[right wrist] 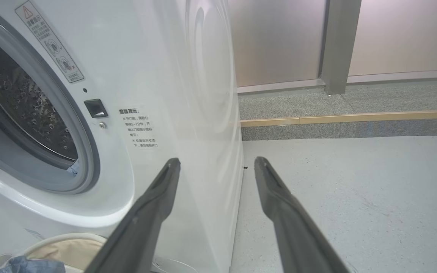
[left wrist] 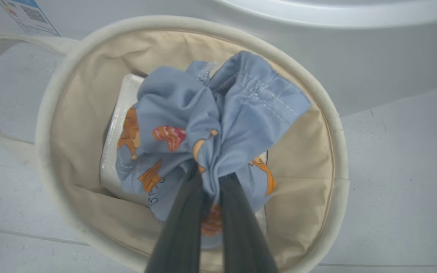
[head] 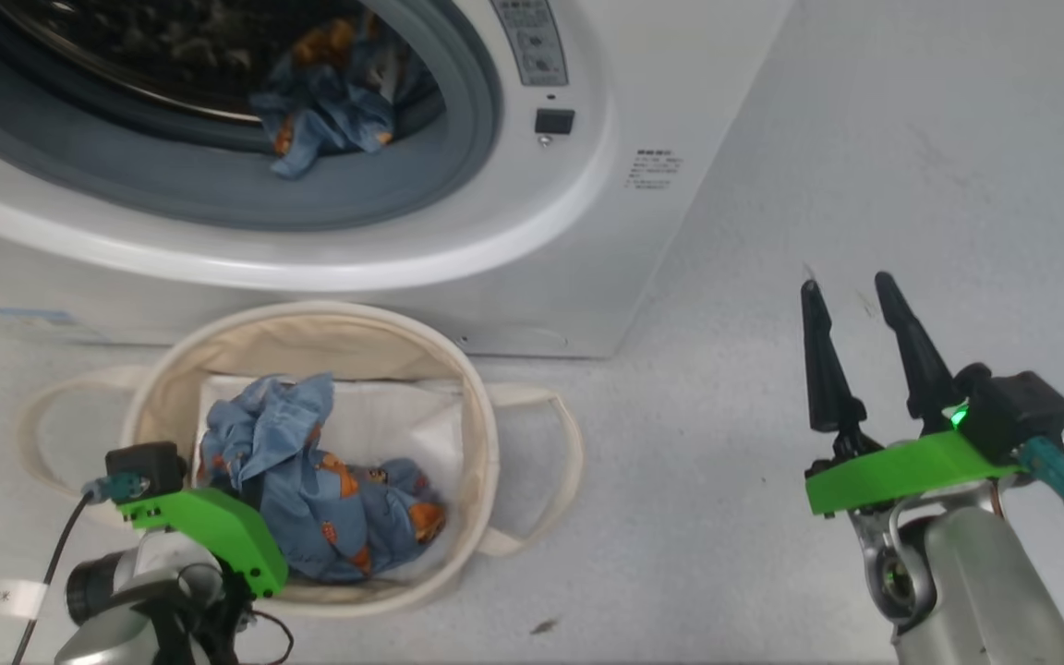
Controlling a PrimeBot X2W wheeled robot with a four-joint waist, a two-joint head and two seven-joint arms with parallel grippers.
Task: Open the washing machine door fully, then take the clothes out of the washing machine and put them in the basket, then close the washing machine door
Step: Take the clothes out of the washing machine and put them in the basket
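One washing machine (head: 587,231), one basket (head: 338,309) with two loop handles (head: 576,453), two bunches of blue bear-print clothes (head: 329,499), one left gripper (left wrist: 212,176), one right gripper (head: 846,282)

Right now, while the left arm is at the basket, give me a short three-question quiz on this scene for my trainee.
1. True or false: no clothes are left in the washing machine.
2. The left jaws are shut on: A) a basket handle, B) a blue bear-print garment in the basket, C) nothing.
3. How do the right jaws stand, and what do they hold?
Key: 1 false, a blue garment lies in its mouth. 2 B. 3 open, holding nothing, above the floor to the right of the machine.
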